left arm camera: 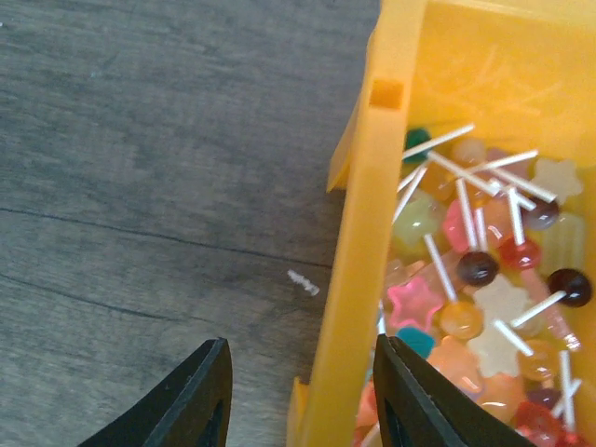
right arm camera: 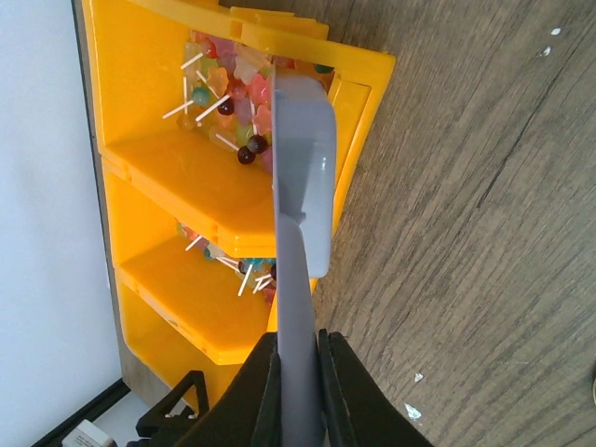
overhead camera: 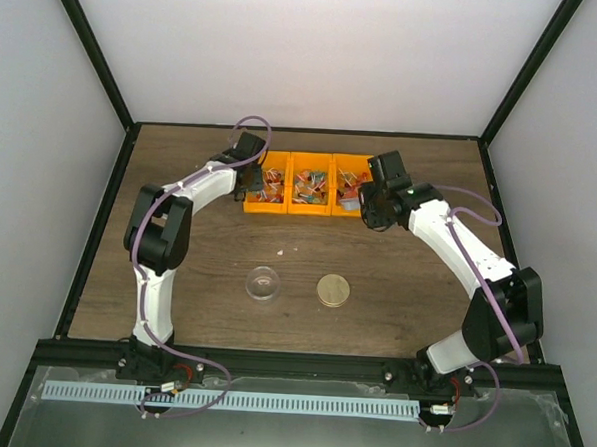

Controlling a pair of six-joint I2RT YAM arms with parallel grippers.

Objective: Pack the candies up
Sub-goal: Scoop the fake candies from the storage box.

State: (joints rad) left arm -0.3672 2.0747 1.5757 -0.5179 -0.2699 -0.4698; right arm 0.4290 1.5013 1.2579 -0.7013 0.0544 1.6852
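We found the right gripper [right arm camera: 300, 391] clamped tight on the handle of a grey scoop [right arm camera: 303, 168]. Its blade ran toward 12 o'clock in the wrist view and crossed the front rim of the bins [right arm camera: 186, 177]; we could not tell whether it touched rim or sweets. The left gripper [left arm camera: 307, 410] stood partly open and held nothing, astride the side wall of the end bin. One finger [left arm camera: 200, 400] was over the table [left arm camera: 140, 186] at 7 o'clock, clear of the wall, and the other sat at 5 o'clock, inside the bin.

The candies [left arm camera: 484, 279] lay heaped in all three bins, at 12 o'clock on the table from above. They were small balls and stars on white sticks, in pink, orange, yellow, teal and dark red.

Both sets of fingers were cut off by the lower edge of their views. From above the wrists hid the grippers, and the scoop's inside faced away from us. A clear dish [overhead camera: 262, 283] and a gold lid [overhead camera: 334, 289] sat at 6 o'clock from the bins, well apart from them
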